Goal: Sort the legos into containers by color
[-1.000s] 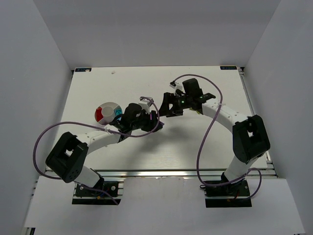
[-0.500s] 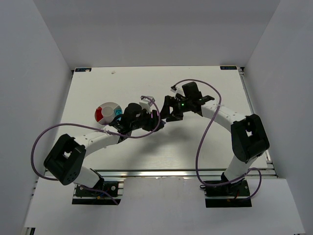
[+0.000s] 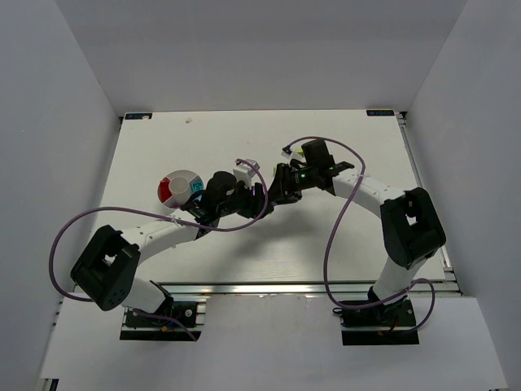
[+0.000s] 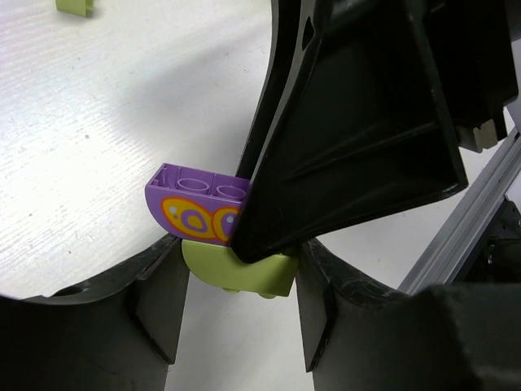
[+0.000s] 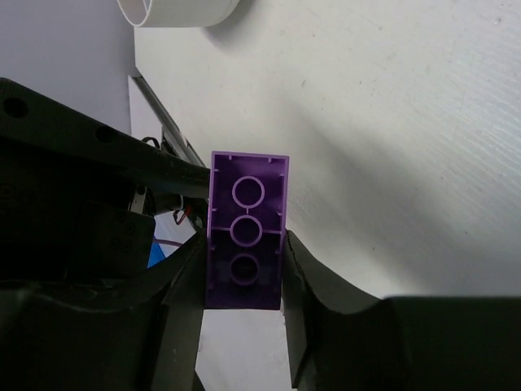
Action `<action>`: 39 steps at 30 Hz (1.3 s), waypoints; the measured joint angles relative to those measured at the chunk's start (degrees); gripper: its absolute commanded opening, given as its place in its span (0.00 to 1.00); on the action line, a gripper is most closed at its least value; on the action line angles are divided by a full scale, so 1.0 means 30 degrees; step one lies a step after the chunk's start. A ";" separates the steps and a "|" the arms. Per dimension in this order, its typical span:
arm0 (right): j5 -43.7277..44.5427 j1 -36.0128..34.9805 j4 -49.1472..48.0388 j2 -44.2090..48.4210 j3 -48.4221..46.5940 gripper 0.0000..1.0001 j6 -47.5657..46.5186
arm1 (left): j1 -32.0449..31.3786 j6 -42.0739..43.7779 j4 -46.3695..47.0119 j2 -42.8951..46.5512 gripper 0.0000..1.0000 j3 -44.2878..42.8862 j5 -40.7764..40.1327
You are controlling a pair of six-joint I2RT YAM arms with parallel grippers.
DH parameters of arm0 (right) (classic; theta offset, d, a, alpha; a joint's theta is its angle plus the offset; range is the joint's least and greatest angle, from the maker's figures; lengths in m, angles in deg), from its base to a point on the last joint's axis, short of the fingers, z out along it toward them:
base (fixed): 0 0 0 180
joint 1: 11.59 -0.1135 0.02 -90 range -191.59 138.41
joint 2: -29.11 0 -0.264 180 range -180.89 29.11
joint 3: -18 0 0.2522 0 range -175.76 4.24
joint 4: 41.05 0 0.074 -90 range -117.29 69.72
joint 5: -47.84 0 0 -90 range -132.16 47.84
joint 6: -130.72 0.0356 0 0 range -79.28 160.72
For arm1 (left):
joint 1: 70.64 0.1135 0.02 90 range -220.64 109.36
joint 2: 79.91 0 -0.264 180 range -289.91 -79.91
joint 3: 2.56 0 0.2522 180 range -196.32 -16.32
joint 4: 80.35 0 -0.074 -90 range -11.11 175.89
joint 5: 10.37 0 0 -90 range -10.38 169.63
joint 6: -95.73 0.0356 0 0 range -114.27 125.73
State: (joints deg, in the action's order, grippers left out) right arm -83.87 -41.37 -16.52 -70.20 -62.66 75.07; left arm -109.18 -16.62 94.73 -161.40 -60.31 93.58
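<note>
A stacked pair of legos hangs between the two grippers above the table's middle. In the left wrist view, the lime brick (image 4: 236, 265) sits between the pads of my left gripper (image 4: 236, 318), which is shut on it. The purple brick (image 4: 191, 199), with its orange print, is stuck on the lime one. My right gripper (image 5: 242, 277) is shut on the purple brick (image 5: 248, 191), a finger pressed against each long side. From above, the left gripper (image 3: 260, 197) and right gripper (image 3: 273, 194) meet tip to tip. The round white dish (image 3: 186, 175) of containers lies left of them.
A loose lime brick (image 4: 73, 6) lies on the table at the far edge of the left wrist view. The dish wall (image 5: 175, 10) shows at the top of the right wrist view. Purple cables loop over both arms. The table's metal rail (image 4: 472, 220) runs nearby.
My right gripper has slid over to the left gripper and its jaws have come in onto the purple brick. The left gripper has kept its hold and barely moved.
</note>
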 measured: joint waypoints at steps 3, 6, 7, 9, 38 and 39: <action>-0.0168 0.0058 -0.0211 -0.0029 0.0015 0.11 0.0007 | -0.0051 0.0051 0.0015 0.0000 0.47 0.0000 -0.0007; -0.0379 0.0219 -0.0364 -0.0073 0.0015 0.03 0.0066 | -0.0066 0.0146 0.0087 0.0029 0.46 0.0007 -0.0015; -0.0510 0.0299 -0.0386 -0.0087 0.0015 0.02 0.0073 | -0.0073 0.0160 0.0131 0.0058 0.46 0.0015 -0.0015; -0.0838 0.0481 -0.0452 -0.0131 0.0015 0.00 0.0117 | -0.0087 0.0197 0.0277 0.0138 0.46 0.0117 -0.0015; -0.0969 0.2616 0.3075 -0.0095 -0.2295 0.00 -1.1897 | -0.0102 -0.2608 -0.4889 0.1231 0.44 -0.1268 -0.2616; -0.1078 0.2594 0.3264 -0.0095 -0.2448 0.00 -1.2444 | -0.0102 -0.2841 -0.5457 0.1617 0.44 -0.1377 -0.2907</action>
State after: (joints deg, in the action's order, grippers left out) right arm -87.11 -33.59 -6.73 -70.48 -70.00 37.74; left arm -109.49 -25.14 78.36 -156.55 -64.44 84.86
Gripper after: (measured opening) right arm 0.426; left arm 0.595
